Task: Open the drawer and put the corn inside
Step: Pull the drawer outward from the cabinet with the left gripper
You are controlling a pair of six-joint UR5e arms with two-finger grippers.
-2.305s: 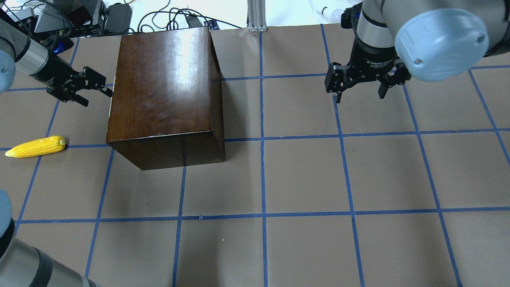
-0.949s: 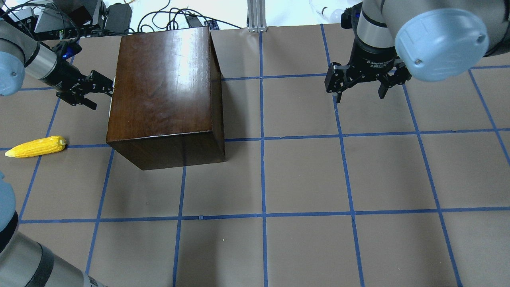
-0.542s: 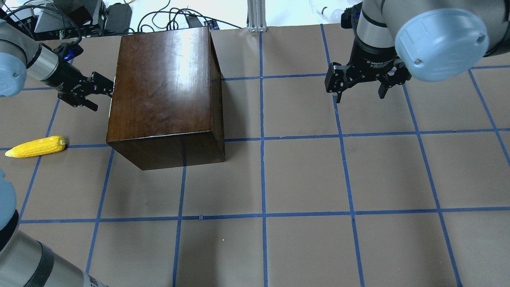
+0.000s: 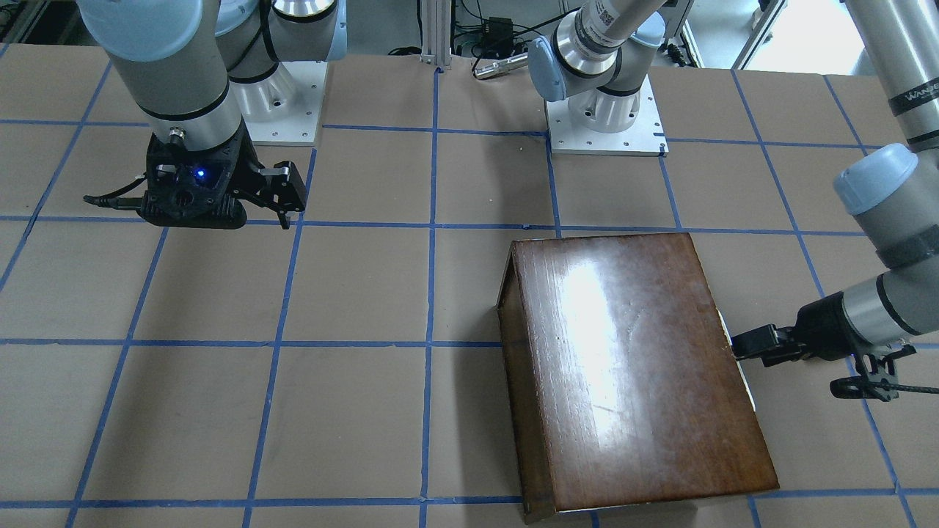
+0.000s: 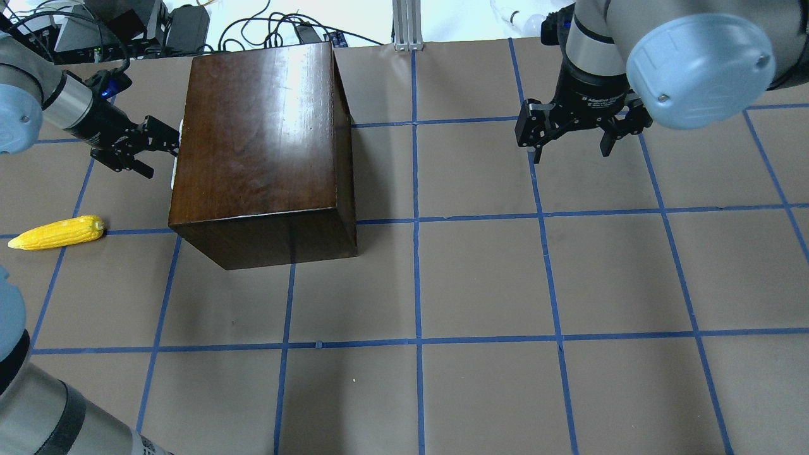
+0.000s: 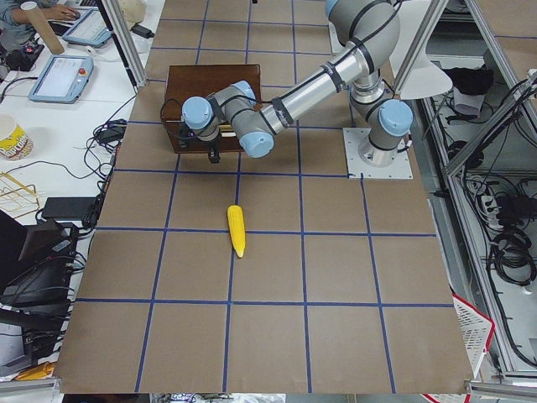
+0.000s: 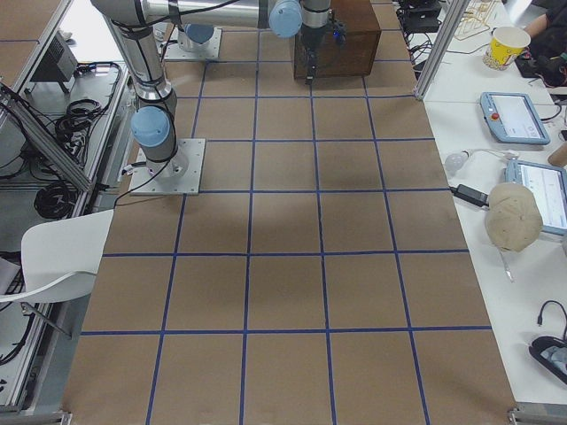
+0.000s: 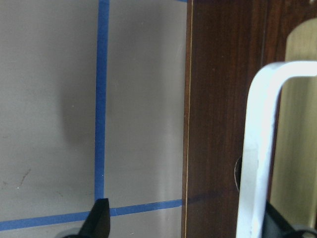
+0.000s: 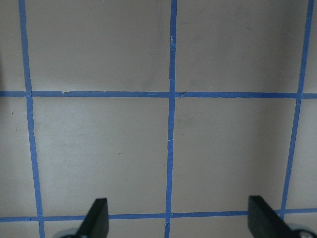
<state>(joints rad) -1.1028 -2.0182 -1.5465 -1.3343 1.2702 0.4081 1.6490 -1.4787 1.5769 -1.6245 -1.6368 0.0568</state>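
Note:
The glossy dark-brown box (image 5: 259,151) stands at the back left of the table, at the near right in the front-facing view (image 4: 631,367). Its drawer front (image 8: 218,124) faces left and carries a white loop handle (image 8: 257,148). Only a pale sliver (image 5: 172,179) shows at that edge. My left gripper (image 5: 155,151) is open at the drawer front, with the handle between its fingers, close to one finger (image 8: 277,223). The yellow corn (image 5: 57,232) lies on the table left of the box, nearer me. My right gripper (image 5: 572,148) is open and empty above the table at the back right.
The table is brown paper with a blue tape grid (image 5: 417,221). Cables and electronics (image 5: 126,25) lie past the far edge behind the box. An aluminium post (image 5: 404,22) stands at the back middle. Tablets and a cup sit on a side table (image 7: 523,115).
My left gripper has moved right, up to the box's left face, and tilted slightly. The corn, the box and my right arm have not moved.

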